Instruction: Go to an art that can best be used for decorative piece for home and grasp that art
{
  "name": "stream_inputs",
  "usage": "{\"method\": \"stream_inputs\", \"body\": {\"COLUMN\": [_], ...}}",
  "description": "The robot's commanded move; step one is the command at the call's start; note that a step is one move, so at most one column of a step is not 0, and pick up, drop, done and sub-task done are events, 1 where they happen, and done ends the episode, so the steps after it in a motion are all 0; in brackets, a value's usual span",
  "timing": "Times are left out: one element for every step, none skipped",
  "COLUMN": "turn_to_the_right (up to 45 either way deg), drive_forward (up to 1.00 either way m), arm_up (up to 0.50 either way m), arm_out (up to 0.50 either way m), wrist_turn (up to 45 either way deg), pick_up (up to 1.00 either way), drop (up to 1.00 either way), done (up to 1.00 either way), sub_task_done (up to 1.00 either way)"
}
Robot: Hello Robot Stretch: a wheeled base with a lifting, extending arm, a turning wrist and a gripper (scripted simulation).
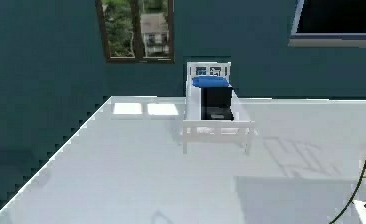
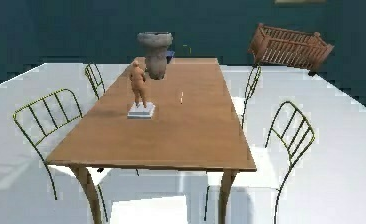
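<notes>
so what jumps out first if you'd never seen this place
In the arm side view, an orange-brown figurine on a white base stands on the wooden table, with a grey vase behind it. In the forward view, a small white bed with a blue pillow sits against the teal wall.

1. Table (image 2: 186,135): brown wooden top on curved legs, seen lengthwise in the arm side view.
2. On the table, left of the centre line: an orange-brown figurine (image 2: 139,82), upright on a pale square base.
3. On the table, behind the figurine toward the far end: a grey vase (image 2: 155,50), upright, with a blue item just behind it that cannot be identified.
4. Floor (image 2: 341,150): pale and smooth. The table stands on it, with wire-framed chairs (image 2: 49,118) along both long sides.
5. Near the far wall: a brown slatted crib (image 2: 289,47), tilted.
6. Forward view: a white-framed bed (image 1: 217,132) stands on the floor. On it lie a blue pillow (image 1: 209,83) and an open black laptop.
</notes>
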Motion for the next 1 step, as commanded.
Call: {"method": "stream_inputs", "body": {"turn_to_the_right": [0.0], "drive_forward": [0.35], "arm_up": [0.00], "arm_out": [0.00], "wrist_turn": [0.0], "pick_up": [0.00], "drop": [0.00], "done": [0.00], "sub_task_done": [0.00]}}
